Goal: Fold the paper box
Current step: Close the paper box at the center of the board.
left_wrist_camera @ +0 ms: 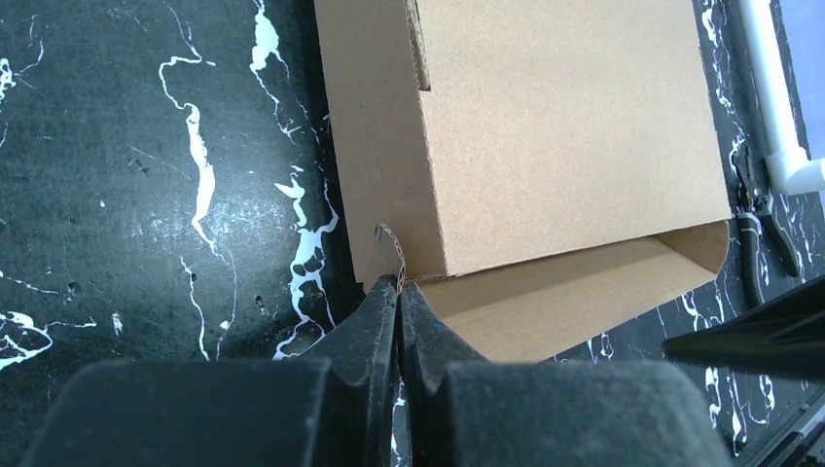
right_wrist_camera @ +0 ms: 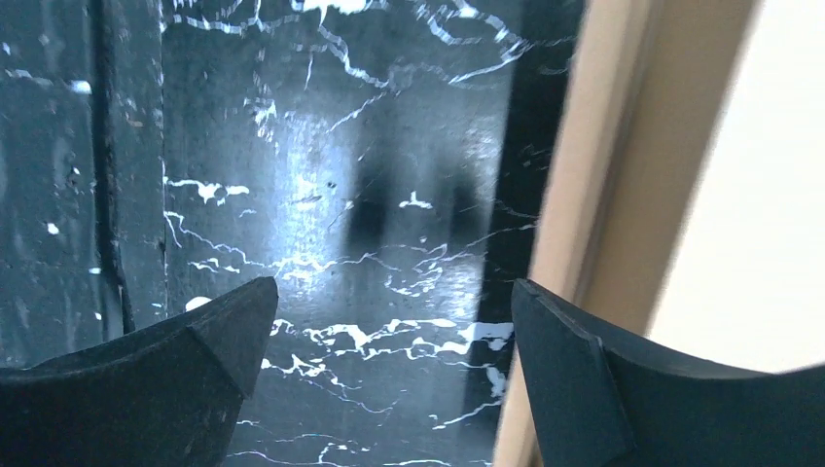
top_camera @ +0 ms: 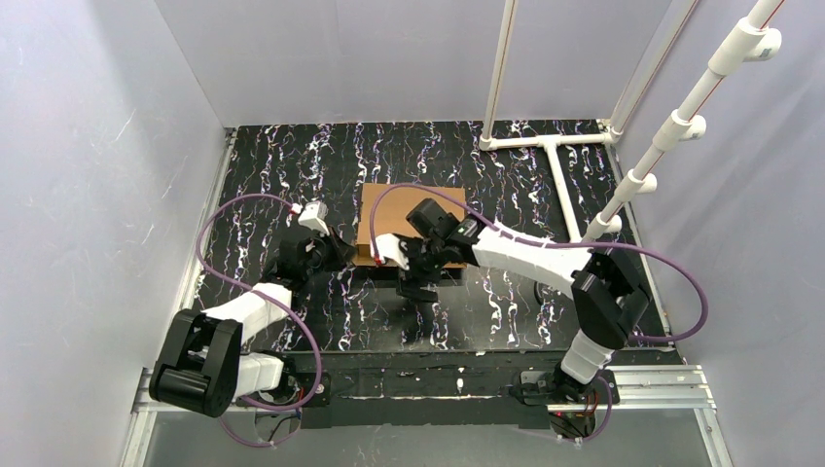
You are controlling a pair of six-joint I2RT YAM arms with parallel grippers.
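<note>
The paper box (top_camera: 389, 209) is brown corrugated cardboard, partly folded, lying mid-table. In the left wrist view the paper box (left_wrist_camera: 555, 126) shows a flat top panel with an open side below it. My left gripper (top_camera: 336, 251) is at the box's near left corner. Its jaws (left_wrist_camera: 399, 284) are shut, with a thin cardboard edge running in between the tips. My right gripper (top_camera: 416, 280) hangs at the box's front edge, jaws wide open (right_wrist_camera: 394, 321) and empty over the table. A cardboard edge (right_wrist_camera: 603, 146) stands just beside its right finger (right_wrist_camera: 574, 370).
A white pipe frame (top_camera: 555, 165) stands at the back right, and it shows in the left wrist view (left_wrist_camera: 778, 117). A small dark plier-like tool (left_wrist_camera: 764, 238) lies on the table beyond the box. White walls enclose the black marbled table (top_camera: 292, 165).
</note>
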